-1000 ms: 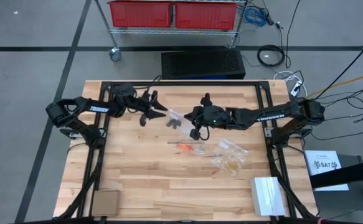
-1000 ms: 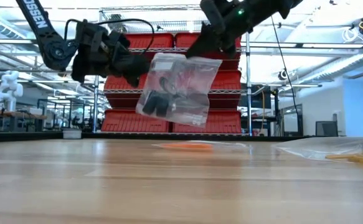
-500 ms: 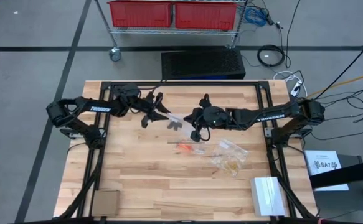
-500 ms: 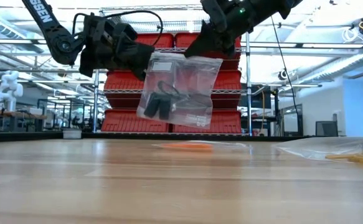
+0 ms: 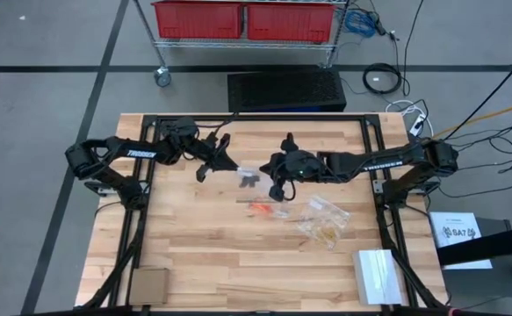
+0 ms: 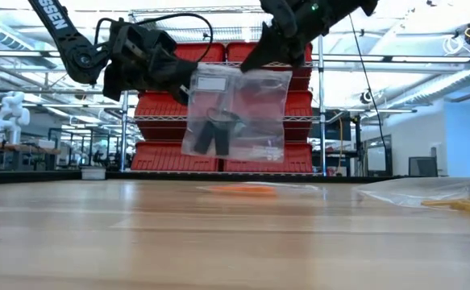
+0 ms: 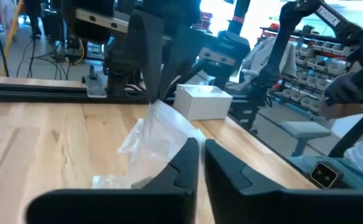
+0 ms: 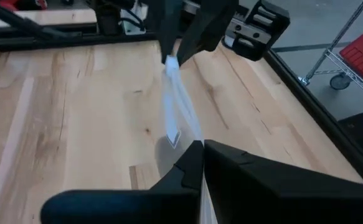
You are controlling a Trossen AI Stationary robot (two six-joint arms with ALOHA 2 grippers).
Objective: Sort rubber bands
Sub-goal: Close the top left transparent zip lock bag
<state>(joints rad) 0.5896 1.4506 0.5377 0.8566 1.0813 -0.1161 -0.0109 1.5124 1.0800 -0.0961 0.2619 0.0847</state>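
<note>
The left pincer [image 6: 188,80] is closed on one upper corner of a clear plastic bag [image 6: 236,113] held in the air above the desk [image 5: 203,246]. Black rubber bands [image 6: 217,133] hang inside that bag. The right pincer [image 6: 260,63] is pinched shut on the bag's other upper corner. Below it, orange-red rubber bands [image 5: 261,209] lie on the desk, and nearer the desk's right side pale tan bands [image 5: 328,233] lie in a second clear bag [image 5: 322,219].
</note>
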